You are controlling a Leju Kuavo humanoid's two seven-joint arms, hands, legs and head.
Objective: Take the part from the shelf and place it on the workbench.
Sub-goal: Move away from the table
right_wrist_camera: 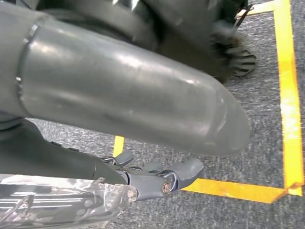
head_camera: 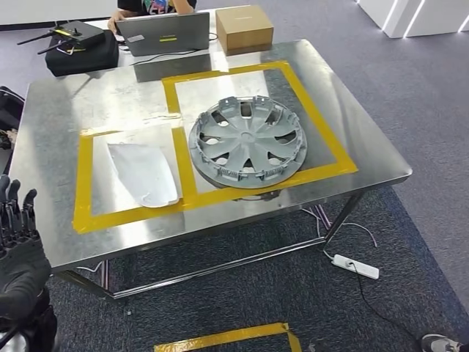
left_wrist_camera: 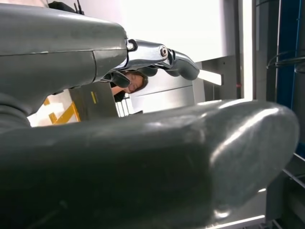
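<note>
**Hubcap and panel on the taped desk, both hands off them**

At the near left edge, left hand (head_camera: 19, 253) raised beside the desk (head_camera: 66, 117), dark fingers (head_camera: 14, 202) upright and spread, gripping nothing. In the left wrist view, the same hand (left_wrist_camera: 151, 57) seen with fingers stretched out and nothing between them.

On the steel desk, two rectangles marked out in yellow tape (head_camera: 83, 183), sharing one strip. Inside the left rectangle, a pale curved panel (head_camera: 143, 173), lying flat, its near tip just touching the near tape. Inside the right, larger rectangle, a grey hubcap (head_camera: 247, 141), lying flat with its ribbed back up, its left rim over the shared strip and its near rim over the near tape. Panel and hubcap near each other but apart.

On the far side, left to right: a black bag (head_camera: 80, 51), a grey laptop (head_camera: 163, 33) with a person (head_camera: 152, 6) behind it, and a brown box (head_camera: 244, 27).

On the carpet below the desk's right end, a white power strip (head_camera: 357, 265) with its cable; nearer, a further corner of yellow tape on the floor.

In the right wrist view, right hand (right_wrist_camera: 151, 179) hanging over taped carpet, fingers (right_wrist_camera: 187, 169) extended and loosely apart, clutching nothing.
</note>
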